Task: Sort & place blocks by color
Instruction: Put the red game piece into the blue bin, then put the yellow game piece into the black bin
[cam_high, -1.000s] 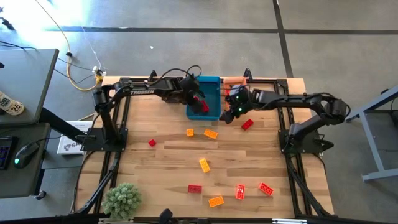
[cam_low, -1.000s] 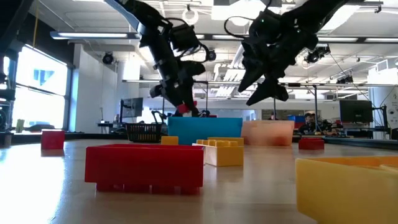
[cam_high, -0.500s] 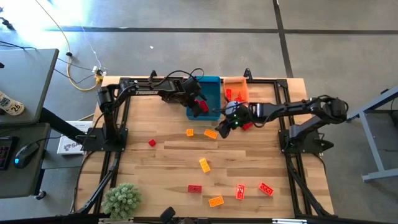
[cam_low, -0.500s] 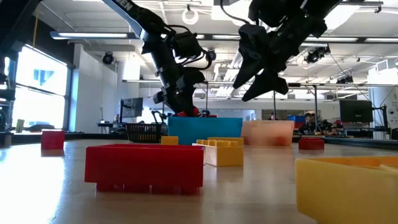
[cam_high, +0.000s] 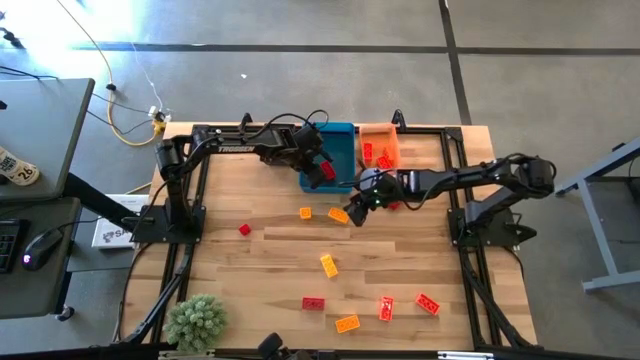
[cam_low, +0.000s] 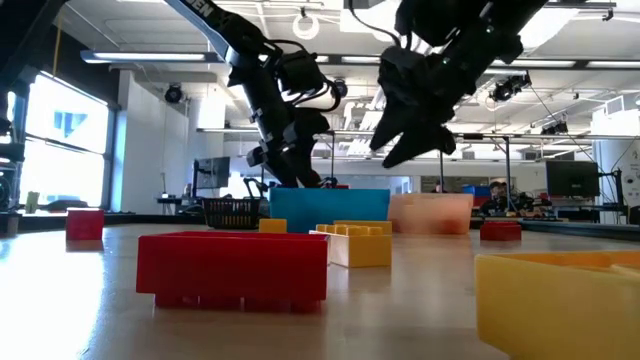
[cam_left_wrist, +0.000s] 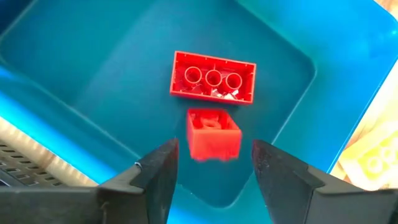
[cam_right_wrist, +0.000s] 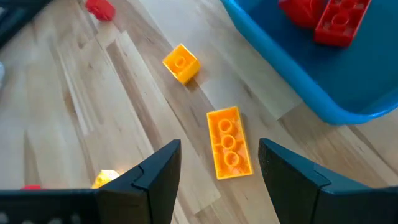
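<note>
A small red block (cam_high: 244, 230) lay alone toward the left of the wooden table (cam_high: 250, 280). The left gripper (cam_high: 322, 170) hung over the blue bin (cam_high: 343, 135) at the table's far edge. Its fingers (cam_left_wrist: 155, 177) stood apart and held nothing. In the left wrist view a small red brick (cam_left_wrist: 213, 134) showed blurred between them, so whether it lay on the bin floor or was in the air could not be told. A longer red brick (cam_left_wrist: 213, 78) lay upside down on the bin floor just beyond it.

The right gripper (cam_high: 360, 200) hovered above the table just in front of the blue bin, over an orange brick (cam_right_wrist: 229, 150). Its fingers (cam_right_wrist: 155, 171) were spread with nothing between them. A small yellow-orange block (cam_right_wrist: 181, 63) lay near that brick. The arm hid part of another red piece beside the bin in the high view.

The orange bin (cam_high: 379, 147) stood just right of the blue one and held red-looking pieces too small to make out. Red, orange and yellow blocks (cam_high: 385, 308) lay scattered across the near half of the table. In the low view, a red block (cam_low: 232, 265) and a yellow one (cam_low: 560, 300) loomed close, the latter cut off at the edge.
</note>
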